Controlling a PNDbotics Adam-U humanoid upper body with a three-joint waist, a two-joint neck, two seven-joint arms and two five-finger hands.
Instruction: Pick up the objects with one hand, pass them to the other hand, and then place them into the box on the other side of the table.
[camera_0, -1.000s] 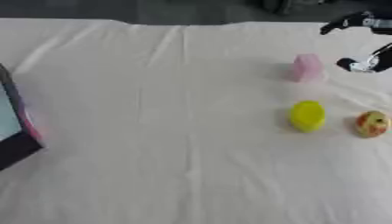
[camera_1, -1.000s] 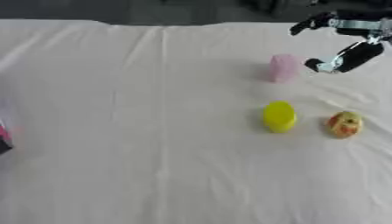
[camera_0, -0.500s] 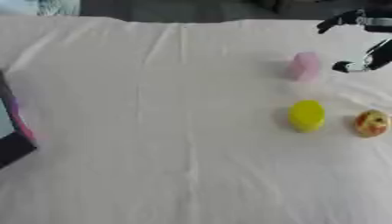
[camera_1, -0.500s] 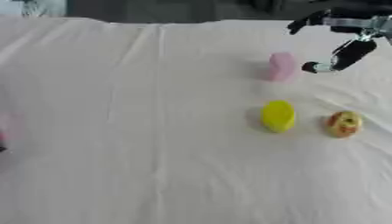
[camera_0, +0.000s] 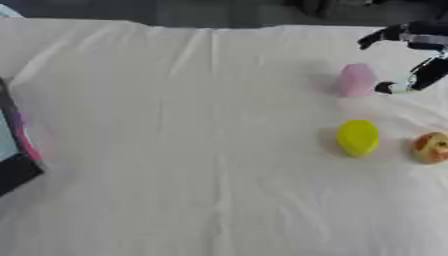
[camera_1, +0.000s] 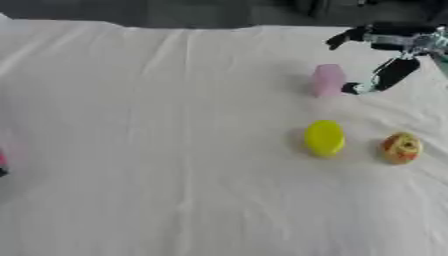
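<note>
- The right robot hand (camera_1: 389, 55) reaches in from the far right corner, spread wide, one finger pointing left above, the thumb (camera_1: 385, 77) hanging down.
- It holds nothing; the thumb tip sits just beside the pink object (camera_1: 328, 80), and whether they touch I cannot tell.
- The pink object stands on the table (camera_1: 175, 100), which is covered in a white cloth.
- Nearer the robot lies a yellow object (camera_1: 325, 138), with a red-and-yellow fruit (camera_1: 402, 148) to its right, the two apart.
- The box (camera_0: 13, 150) shows only at the left edge of both eye views, well away from the objects.
</note>
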